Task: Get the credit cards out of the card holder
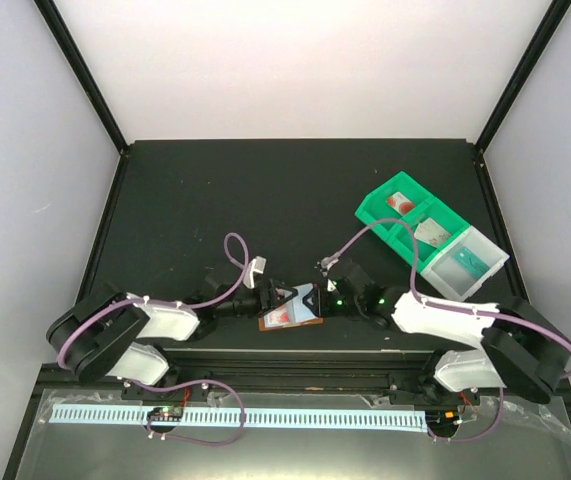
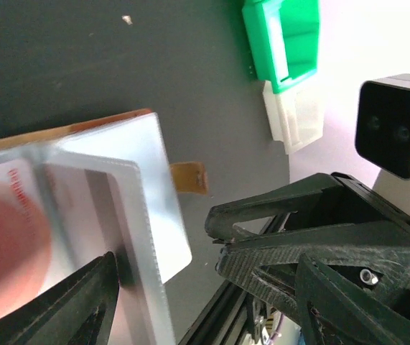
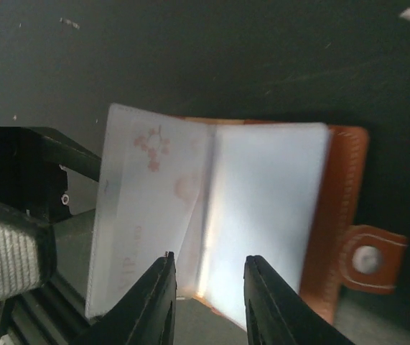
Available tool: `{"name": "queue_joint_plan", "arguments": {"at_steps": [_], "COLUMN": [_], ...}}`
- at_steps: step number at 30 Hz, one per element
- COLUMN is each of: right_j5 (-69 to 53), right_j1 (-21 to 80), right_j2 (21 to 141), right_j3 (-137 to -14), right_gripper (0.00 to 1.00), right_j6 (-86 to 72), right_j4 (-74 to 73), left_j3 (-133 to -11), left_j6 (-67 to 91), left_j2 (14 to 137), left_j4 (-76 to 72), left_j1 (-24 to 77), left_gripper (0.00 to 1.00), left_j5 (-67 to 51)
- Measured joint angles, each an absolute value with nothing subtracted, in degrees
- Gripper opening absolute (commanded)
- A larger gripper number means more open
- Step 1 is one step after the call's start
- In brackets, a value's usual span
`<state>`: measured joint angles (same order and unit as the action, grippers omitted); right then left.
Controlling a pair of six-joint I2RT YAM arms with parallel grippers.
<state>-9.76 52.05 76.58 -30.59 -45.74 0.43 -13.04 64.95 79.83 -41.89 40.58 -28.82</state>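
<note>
The brown card holder [image 1: 292,318] lies spread on the dark table between my two grippers, its clear sleeves fanned upward. In the left wrist view a white credit card [image 2: 18,223] with a round red blot sits in a sleeve. My left gripper [image 2: 163,244] is open around the sleeves' edge: one finger [image 2: 82,302] rests against them, the other [image 2: 262,237] stands well apart. From the right wrist I see the holder's leather edge [image 3: 341,208], its snap tab [image 3: 366,259] and a raised sleeve with a faint red print [image 3: 147,194]. My right gripper [image 3: 209,260] is open just short of the sleeves, gripping nothing.
A green compartmented tray [image 1: 380,215] stands at the back right with a card [image 1: 402,200] and another card [image 1: 432,232] in its compartments, and a clear end section [image 1: 465,262]. A rail [image 1: 295,355] runs along the table's near edge, close in front of the holder.
</note>
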Motion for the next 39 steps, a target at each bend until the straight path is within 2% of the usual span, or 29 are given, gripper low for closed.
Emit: {"name": "queue_joint_plan", "arguments": {"at_steps": [11, 20, 25, 28, 39], "right_j5": [0.6, 3.3, 4.1, 4.1, 4.0], "right_j1": [52.0, 52.0, 52.0, 52.0, 52.0], "right_j2": [61.8, 56.8, 53.8, 52.6, 52.1], "right_j3": [-30.5, -30.5, -30.3, -30.0, -29.7], "right_gripper": [0.31, 0.32, 0.32, 0.33, 0.33], "right_j6": [-40.5, -37.6, -37.3, -37.3, -36.5], "right_j4": [-10.8, -17.4, -18.6, -18.9, -20.1], "left_j3": [-21.0, -30.3, -30.9, -29.8, -29.2], "left_j6": [67.0, 69.0, 72.9, 74.0, 68.8], "left_j2": [86.7, 89.7, 94.2, 95.5, 95.0], "left_j4": [-43.4, -36.6, -36.7, -37.9, -36.7], "left_j1": [42.0, 42.9, 42.9, 42.7, 42.7], "left_gripper": [0.73, 0.75, 0.77, 0.8, 0.8], "left_j5": [-24.6, -16.4, -13.1, -13.5, -23.3]}}
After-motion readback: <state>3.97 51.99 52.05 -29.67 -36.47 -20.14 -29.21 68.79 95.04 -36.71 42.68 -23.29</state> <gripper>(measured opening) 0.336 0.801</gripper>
